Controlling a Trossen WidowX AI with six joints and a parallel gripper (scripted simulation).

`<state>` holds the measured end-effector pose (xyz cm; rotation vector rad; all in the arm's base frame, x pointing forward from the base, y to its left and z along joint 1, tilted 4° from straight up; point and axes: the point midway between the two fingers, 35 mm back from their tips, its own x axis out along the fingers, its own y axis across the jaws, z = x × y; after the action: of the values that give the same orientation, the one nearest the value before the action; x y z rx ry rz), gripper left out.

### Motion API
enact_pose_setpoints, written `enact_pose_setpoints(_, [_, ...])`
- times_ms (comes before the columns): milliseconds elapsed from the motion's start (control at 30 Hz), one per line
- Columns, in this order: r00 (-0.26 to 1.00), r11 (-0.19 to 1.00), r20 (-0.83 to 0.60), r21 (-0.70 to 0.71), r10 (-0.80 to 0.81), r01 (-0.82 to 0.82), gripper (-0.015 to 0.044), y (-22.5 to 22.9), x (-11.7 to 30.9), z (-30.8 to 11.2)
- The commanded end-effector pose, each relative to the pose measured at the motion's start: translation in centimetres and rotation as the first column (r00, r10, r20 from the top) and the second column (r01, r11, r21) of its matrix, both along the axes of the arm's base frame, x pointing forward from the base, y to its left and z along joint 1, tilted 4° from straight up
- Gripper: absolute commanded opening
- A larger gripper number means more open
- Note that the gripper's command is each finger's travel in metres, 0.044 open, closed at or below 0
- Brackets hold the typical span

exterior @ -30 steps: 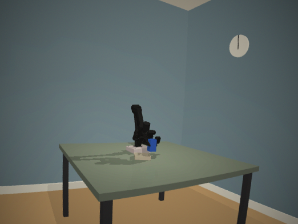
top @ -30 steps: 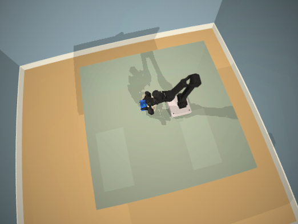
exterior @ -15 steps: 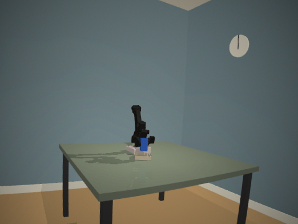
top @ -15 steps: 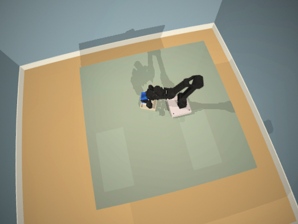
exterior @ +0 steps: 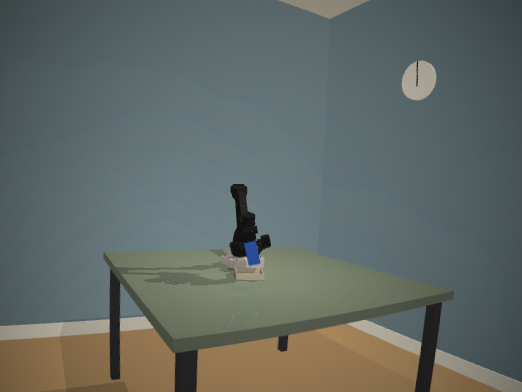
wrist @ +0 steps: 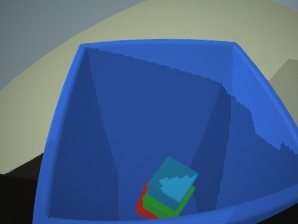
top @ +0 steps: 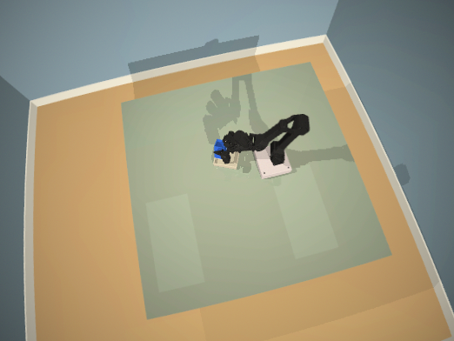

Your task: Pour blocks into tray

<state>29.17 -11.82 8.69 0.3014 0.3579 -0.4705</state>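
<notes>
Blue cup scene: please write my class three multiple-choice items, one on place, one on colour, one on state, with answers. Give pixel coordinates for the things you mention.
1. Where is the blue cup (top: 218, 145) (exterior: 252, 253) (wrist: 155, 95)?
A) on the floor
B) up at the tray (top: 225, 165) (exterior: 250, 276)
C) beside a table leg

2. Which block colours show inside the cup?
A) yellow, white, black
B) purple, orange, pink
C) teal, green, red

3. How is the gripper (top: 223, 154)?
A) shut on the cup
B) wide open and away from the cup
C) shut on a block

Key:
1 B: the exterior view shows the cup raised, its lower end just above the tray.
2 C: the wrist view shows these colours stacked inside.
3 A: the cup hangs off the table at the fingers.
</notes>
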Motion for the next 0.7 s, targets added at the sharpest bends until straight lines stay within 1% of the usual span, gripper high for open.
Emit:
enact_pose_setpoints(0, [0.999,0.997,0.035,0.071,-0.041,0.039,0.0000,-0.08,0.00,-0.01])
enact_pose_setpoints(333, [0.985,0.960,0.103,0.256,-0.140,0.110,0.0000,-0.09,0.07,-0.14])
enact_pose_setpoints(667, [0.957,0.886,0.151,0.436,-0.248,0.161,0.0000,-0.10,0.13,-0.28])
